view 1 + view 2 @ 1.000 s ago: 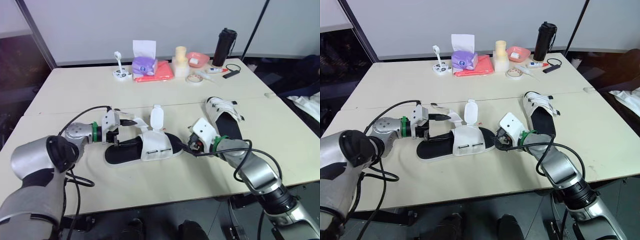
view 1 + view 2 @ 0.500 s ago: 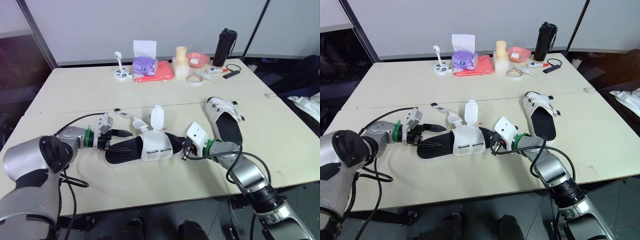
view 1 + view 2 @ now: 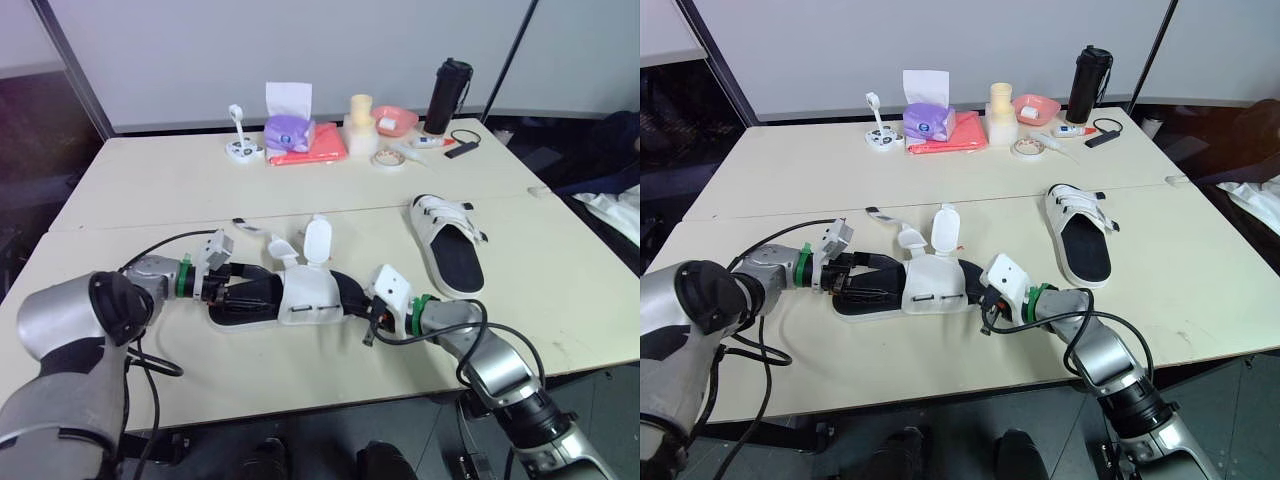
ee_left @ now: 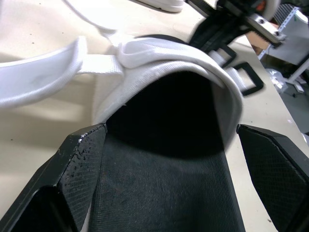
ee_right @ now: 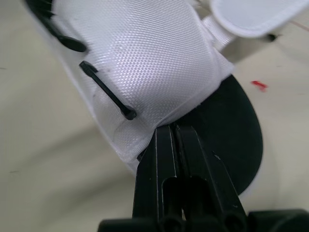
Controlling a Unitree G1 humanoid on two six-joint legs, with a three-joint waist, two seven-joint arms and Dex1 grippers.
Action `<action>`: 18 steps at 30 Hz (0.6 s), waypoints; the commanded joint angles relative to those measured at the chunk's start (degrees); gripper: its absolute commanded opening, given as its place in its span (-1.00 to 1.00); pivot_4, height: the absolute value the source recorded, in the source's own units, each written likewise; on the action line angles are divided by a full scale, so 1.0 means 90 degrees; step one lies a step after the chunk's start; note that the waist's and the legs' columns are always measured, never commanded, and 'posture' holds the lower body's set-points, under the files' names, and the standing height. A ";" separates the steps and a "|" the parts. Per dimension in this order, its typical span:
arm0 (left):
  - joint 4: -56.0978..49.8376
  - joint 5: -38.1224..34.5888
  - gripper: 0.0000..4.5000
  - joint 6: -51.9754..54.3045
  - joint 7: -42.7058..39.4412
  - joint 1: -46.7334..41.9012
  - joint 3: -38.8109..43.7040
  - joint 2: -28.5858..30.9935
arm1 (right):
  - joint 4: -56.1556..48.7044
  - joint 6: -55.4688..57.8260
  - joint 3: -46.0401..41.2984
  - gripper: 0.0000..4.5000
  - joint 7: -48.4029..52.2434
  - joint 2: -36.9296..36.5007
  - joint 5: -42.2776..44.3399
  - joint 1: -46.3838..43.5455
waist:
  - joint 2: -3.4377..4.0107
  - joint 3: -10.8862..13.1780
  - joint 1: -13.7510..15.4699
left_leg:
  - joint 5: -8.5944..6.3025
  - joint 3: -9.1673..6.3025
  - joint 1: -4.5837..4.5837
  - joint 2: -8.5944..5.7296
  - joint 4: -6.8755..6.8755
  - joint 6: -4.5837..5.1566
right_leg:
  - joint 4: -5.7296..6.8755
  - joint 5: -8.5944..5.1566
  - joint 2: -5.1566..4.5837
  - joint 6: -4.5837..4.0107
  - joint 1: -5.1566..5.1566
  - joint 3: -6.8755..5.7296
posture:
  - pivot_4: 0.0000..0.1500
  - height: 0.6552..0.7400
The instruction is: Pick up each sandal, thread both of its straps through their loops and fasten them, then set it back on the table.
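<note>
At the toe of the unfastened sandal (image 3: 930, 285), the right gripper (image 5: 168, 130) is seen with its fingers pressed together and nothing pinched. The heel is straddled by the spread left gripper (image 3: 862, 277). The sole should be clamped firmly before the loose straps (image 3: 943, 228) are threaded. The second sandal (image 3: 1078, 235) is seen farther back.

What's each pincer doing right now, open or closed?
Left pincer: open, straddling the sole of the unfastened sandal.
Right pincer: closed, tips at that sandal's edge; whether it grips cannot be told.
</note>
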 commanded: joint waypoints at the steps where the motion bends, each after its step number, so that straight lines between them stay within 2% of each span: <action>1: 0.0101 -0.0063 1.00 -0.0043 0.0025 -0.0102 -0.0075 0.0081 | -0.0500 0.0223 0.0124 -0.97 0.0205 0.0000 0.0179 0.0104 | 0.0000 0.0000 -0.0001 | 0.0000 0.0000 0.0001 0.0000 -0.0001 0.0000 | 0.0000 0.0000 0.0000 0.0000 0.0000 0.0000 | 1.00 1.00; 7: 0.0101 -0.0093 1.00 -0.0045 0.0089 -0.0182 -0.0212 0.0143 | -0.0581 0.0445 0.0051 -0.97 0.0220 -0.0043 0.0133 0.0091 | 0.0000 0.0000 0.0002 | 0.0000 0.0001 0.0002 0.0001 -0.0002 0.0000 | 0.0000 0.0000 0.0000 0.0000 0.0000 0.0000 | 1.00 1.00; 18: 0.0101 -0.0510 1.00 0.0405 0.0140 -0.0282 -0.0094 0.0188 | 0.0731 -0.0144 0.0022 -0.97 0.0183 0.0190 -0.0119 -0.0476 | 0.0000 0.0000 0.0003 | 0.0000 0.0001 0.0015 0.0001 0.0000 0.0000 | 0.0003 0.0000 0.0000 0.0000 0.0012 0.0001 | 1.00 1.00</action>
